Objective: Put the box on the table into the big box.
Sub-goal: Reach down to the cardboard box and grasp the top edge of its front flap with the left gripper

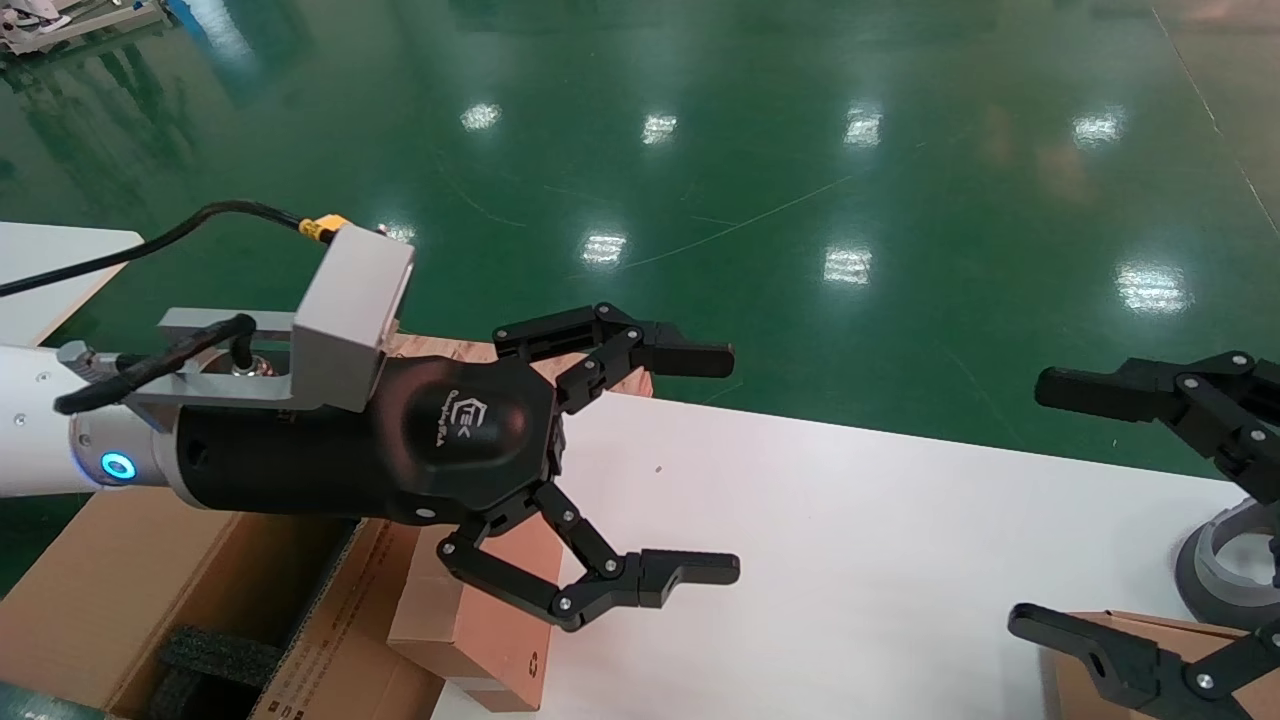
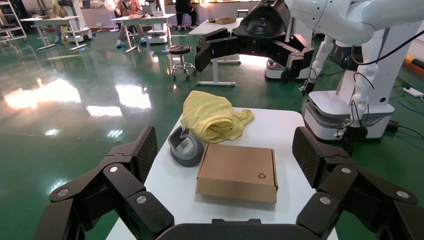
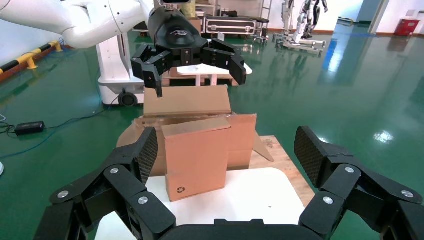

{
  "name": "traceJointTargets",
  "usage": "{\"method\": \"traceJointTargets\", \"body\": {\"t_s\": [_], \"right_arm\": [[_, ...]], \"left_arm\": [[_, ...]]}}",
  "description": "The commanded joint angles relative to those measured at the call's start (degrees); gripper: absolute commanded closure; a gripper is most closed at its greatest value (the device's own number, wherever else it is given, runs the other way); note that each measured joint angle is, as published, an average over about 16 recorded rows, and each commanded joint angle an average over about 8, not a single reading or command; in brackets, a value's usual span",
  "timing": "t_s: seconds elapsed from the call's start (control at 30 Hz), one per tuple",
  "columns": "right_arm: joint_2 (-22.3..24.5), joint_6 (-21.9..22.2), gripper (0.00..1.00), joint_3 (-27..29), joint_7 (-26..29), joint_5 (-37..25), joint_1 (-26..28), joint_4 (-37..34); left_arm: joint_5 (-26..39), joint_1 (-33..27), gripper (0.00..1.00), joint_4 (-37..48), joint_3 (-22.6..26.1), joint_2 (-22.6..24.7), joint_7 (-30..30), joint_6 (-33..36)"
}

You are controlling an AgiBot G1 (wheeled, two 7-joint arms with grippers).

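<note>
**Box standing at the carton's edge, not yet inside**

The box [image 1: 470,625] is the small reddish-brown one with a recycling mark near one corner. In the head view it stands upright at the left edge of the desk [image 1: 850,540], its base flat on the white top, beside the big box [image 1: 150,590]. The right wrist view shows the same: the box [image 3: 196,156] stands upright on edge, in front of the carton's [image 3: 240,137] front wall, still outside it. Black foam [image 1: 215,655] is visible down in the carton's hollow.

The left gripper [image 1: 700,465] hangs above the box with its fingers spread wide and gripping nothing; the box shows below its body and behind them, apart from both. The right gripper [image 1: 1035,505] sits at the far right of the desk, fingers likewise spread and bare, above a paler tan carton [image 2: 237,172] that lies flat near a grey ring-shaped object [image 2: 184,146] and a yellow cloth [image 2: 215,117].

As a judgement, the task is not yet done: the box stands beside the carton but is not in it. What remains is to take hold of the box, lift it over the flap and lower it onto the foam. The box stands flat on its base, with no lean.
</note>
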Motion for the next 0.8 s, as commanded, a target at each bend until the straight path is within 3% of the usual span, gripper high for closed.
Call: {"method": "traceJointTargets", "body": {"t_s": [0.03, 0.8], "right_arm": [[0.0, 0.0, 0.0, 0.0, 0.0, 0.0, 0.0, 0.0], [-0.01, -0.02, 0.0, -0.01, 0.0, -0.01, 0.02, 0.02]], "left_arm": [[0.0, 0.0, 0.0, 0.0, 0.0, 0.0, 0.0, 0.0], [0.09, -0.04, 0.0, -0.02, 0.01, -0.03, -0.02, 0.0]]}}
